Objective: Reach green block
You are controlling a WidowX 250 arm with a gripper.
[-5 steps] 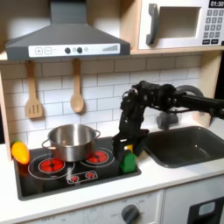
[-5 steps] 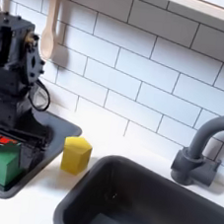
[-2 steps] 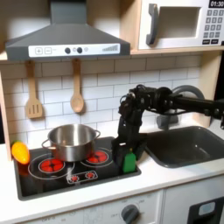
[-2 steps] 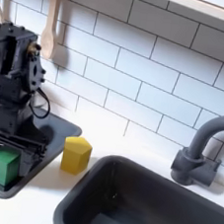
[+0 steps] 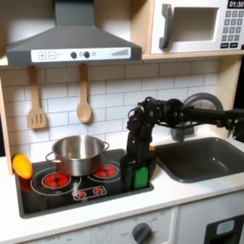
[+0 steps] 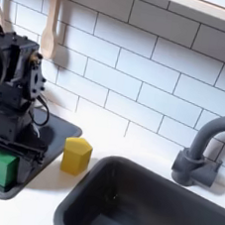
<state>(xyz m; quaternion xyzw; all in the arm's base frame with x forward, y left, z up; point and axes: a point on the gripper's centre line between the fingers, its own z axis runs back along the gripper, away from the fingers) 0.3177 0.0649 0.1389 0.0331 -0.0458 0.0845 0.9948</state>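
Note:
The green block [image 5: 141, 177] sits on the front right corner of the black stove top [image 5: 57, 198], small beside the steel pot [image 5: 78, 152]. In the second exterior view the green block [image 6: 2, 167] lies at the lower left, on the stove's edge. My gripper [image 5: 133, 170] hangs from the black arm, which points straight down just above and slightly to the first exterior view's left of the block. In the second exterior view the gripper [image 6: 3, 143] is down around the block, its fingers apart, holding nothing.
A yellow block [image 6: 76, 155] stands on the white counter between stove and sink [image 6: 143, 208]. A grey faucet [image 6: 205, 146] rises behind the sink. A yellow-orange item [image 5: 21, 166] lies at the stove's left edge. Two wooden utensils [image 5: 84, 100] hang on the tiled wall.
The arm has swung slightly to the first exterior view's left and come lower, closing in on the green block. The block itself has not moved.

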